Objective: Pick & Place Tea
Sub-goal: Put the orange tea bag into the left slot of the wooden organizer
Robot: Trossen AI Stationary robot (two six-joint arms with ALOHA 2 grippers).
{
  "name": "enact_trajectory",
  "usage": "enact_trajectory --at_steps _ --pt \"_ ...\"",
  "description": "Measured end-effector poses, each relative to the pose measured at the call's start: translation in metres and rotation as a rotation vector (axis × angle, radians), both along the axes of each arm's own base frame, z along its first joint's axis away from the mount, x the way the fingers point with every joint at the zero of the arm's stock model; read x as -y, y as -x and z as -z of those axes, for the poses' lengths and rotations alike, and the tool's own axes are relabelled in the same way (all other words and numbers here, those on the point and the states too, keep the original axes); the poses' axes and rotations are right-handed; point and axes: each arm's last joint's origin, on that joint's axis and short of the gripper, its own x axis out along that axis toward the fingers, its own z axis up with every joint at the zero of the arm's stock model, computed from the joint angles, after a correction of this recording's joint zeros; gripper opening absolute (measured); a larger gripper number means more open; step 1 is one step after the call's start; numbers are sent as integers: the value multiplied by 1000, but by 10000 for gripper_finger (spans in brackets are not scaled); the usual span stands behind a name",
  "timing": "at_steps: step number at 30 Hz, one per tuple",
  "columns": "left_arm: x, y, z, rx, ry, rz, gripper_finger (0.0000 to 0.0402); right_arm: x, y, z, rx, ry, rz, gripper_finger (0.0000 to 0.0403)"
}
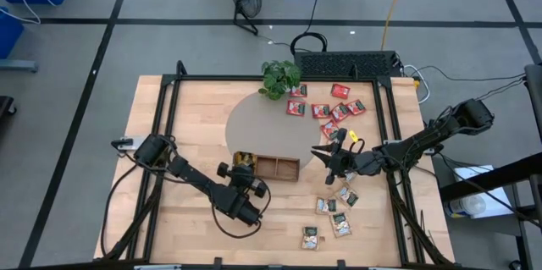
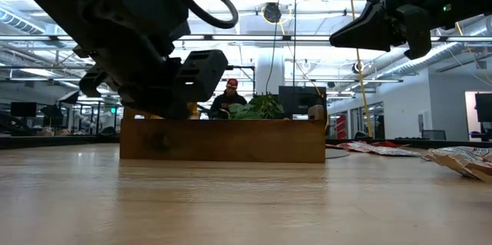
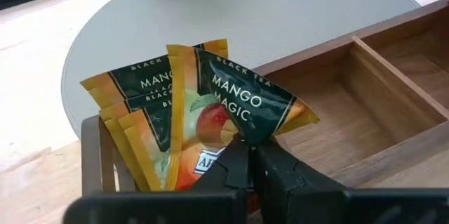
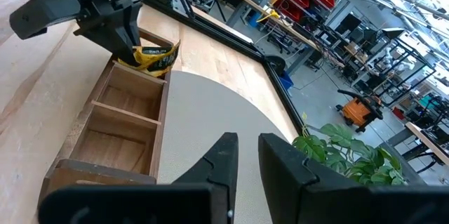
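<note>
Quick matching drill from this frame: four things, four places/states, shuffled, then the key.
Things:
1. left hand
2. right hand
3. potted plant
4. red tea packets

Places/states:
A. at the table's far edge, beside the grey mat
B. shut on a mango tea packet over the wooden tray's end compartment
C. loose on the table, right of the grey mat
D. holding nothing, just right of the tray

Pairs: 1-B, 2-D, 3-A, 4-C
</note>
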Motion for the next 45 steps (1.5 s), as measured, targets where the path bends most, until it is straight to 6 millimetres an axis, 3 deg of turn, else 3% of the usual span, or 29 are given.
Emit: enact_trajectory --at_steps 9,18,28,35,39,42,45 --pt "1 0 0 24 4 -12 81 0 0 0 0 0 0 45" --pt "15 -1 -7 6 -32 64 146 0 0 0 -2 3 -1 45" --pt "25 -17 -39 -119 -103 195 188 3 -1 0 -1 1 14 45" --pt "25 -25 -77 -262 -165 246 181 3 -1 0 -1 1 13 45" --pt "19 -26 -100 -406 -105 265 164 3 -1 0 -4 2 14 45" --pt "8 -28 -106 -554 6 295 129 3 -1 0 -4 2 14 45" --pt "-2 -33 -103 -658 65 351 65 3 -1 1 -5 2 14 45"
